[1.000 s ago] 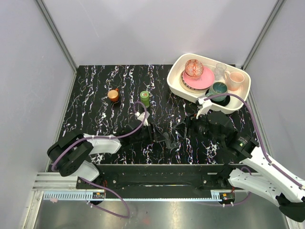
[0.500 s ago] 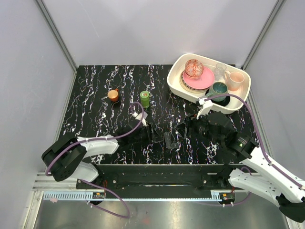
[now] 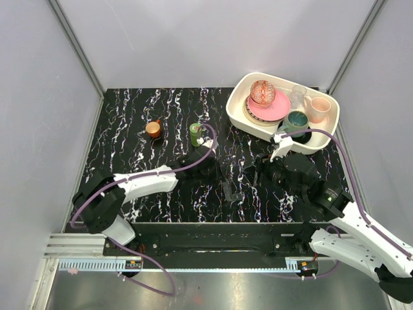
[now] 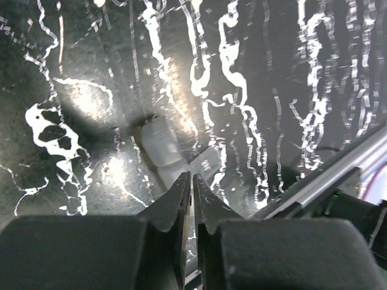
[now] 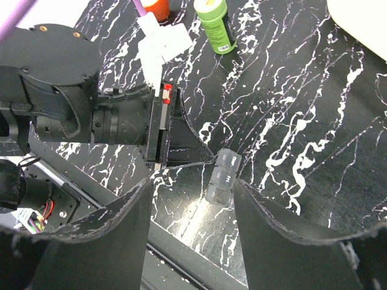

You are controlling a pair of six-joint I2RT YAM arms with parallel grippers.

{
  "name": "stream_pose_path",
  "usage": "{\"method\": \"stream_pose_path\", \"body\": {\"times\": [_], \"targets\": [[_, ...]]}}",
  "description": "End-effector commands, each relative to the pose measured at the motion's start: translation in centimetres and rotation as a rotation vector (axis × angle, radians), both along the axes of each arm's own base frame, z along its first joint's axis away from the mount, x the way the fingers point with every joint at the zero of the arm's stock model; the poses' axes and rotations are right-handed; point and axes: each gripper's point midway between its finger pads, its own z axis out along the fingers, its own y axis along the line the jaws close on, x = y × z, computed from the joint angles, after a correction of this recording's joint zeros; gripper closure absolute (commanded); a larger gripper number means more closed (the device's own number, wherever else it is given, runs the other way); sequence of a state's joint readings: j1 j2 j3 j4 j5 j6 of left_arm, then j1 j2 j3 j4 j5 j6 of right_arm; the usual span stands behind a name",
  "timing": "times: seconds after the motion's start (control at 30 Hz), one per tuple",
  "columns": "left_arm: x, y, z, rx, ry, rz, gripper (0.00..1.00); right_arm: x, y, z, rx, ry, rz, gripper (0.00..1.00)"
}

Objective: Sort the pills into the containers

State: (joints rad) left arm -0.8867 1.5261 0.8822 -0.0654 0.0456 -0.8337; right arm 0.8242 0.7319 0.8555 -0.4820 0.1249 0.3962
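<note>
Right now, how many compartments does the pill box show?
3, in one row on the pill box: one at the far end, one in the middle, one at the near end. None seems hidden.

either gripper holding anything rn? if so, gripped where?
Nothing visibly held. The right gripper is open and empty. The left gripper is shut, its tips right by the pill box, with nothing seen between them.
</note>
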Motion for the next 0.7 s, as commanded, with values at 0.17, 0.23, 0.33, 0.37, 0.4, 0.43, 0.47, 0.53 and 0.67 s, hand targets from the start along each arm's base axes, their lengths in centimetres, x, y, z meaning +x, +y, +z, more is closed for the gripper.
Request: {"method": "stream_pose_path", "body": {"times": [0.17, 0.23, 0.33, 0.37, 0.4, 0.43, 0.47, 0.53, 0.67], "targets": [[0.9, -1.7, 0.2, 0.031, -0.009, -0.023, 1.0, 0.7, -1.4, 0.2, -0.023, -0.036, -0.066, 0.41], [0.9, -2.7, 0.7, -0.013, -0.018, -0.044, 1.0, 0.7, -1.5, 0.1, -0.026, -0.038, -0.067, 0.41], [1.2, -3.4, 0.9, -0.034, -0.019, -0.055, 1.0, 0.6, -1.7, 0.0, -0.028, -0.036, -0.071, 0.42], [1.2, -3.6, 0.9, -0.035, -0.018, -0.056, 1.0, 0.5, -1.7, -0.1, -0.027, -0.035, -0.071, 0.43], [1.3, -3.6, 0.4, -0.024, -0.01, -0.057, 1.0, 0.5, -1.8, 0.0, -0.025, -0.038, -0.073, 0.43], [1.4, -3.7, 0.3, -0.025, -0.009, -0.057, 1.0, 0.5, -1.8, -0.2, -0.029, -0.035, -0.074, 0.44], [1.4, -3.8, -0.3, -0.011, 0.003, -0.056, 1.0, 0.5, -1.9, -0.2, -0.028, -0.034, -0.075, 0.45], [1.5, -3.8, -0.9, 0.01, 0.016, -0.059, 1.0, 0.4, -2.0, -0.4, -0.031, -0.031, -0.077, 0.46], [1.3, -4.0, -2.5, 0.033, 0.051, -0.071, 1.0, 0.4, -2.0, -0.5, -0.035, -0.03, -0.077, 0.48]]}}
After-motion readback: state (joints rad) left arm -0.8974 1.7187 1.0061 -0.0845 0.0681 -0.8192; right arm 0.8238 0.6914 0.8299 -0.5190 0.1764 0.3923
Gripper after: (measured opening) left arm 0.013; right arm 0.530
